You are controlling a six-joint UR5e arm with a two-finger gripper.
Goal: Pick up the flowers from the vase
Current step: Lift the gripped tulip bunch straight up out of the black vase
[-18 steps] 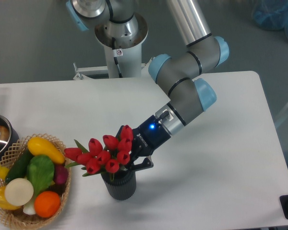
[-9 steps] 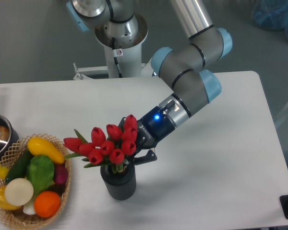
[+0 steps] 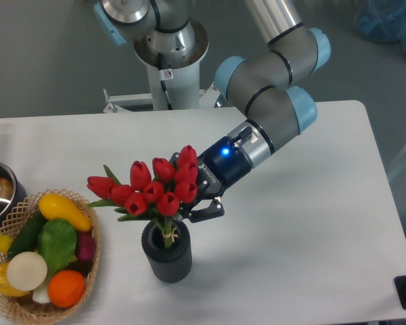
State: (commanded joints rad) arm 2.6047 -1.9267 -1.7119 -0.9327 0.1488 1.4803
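Red flowers (image 3: pixel 155 189) half-risen from vase (image 3: pixel 167 254)

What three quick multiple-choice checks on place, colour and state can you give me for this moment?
1. Where is the basket?
A. far right
B. front left
C. behind the arm

2. What colour are the flowers?
A. yellow
B. white
C. red

3. How are the stems relative to the vase?
A. ends still in the mouth
B. lying on the table
C. dropped in the basket

Key: 1 B, it sits at the table's front-left edge. 2 C, every tulip head is red. 3 A, the claw holds the bunch with stem ends inside the mouth.
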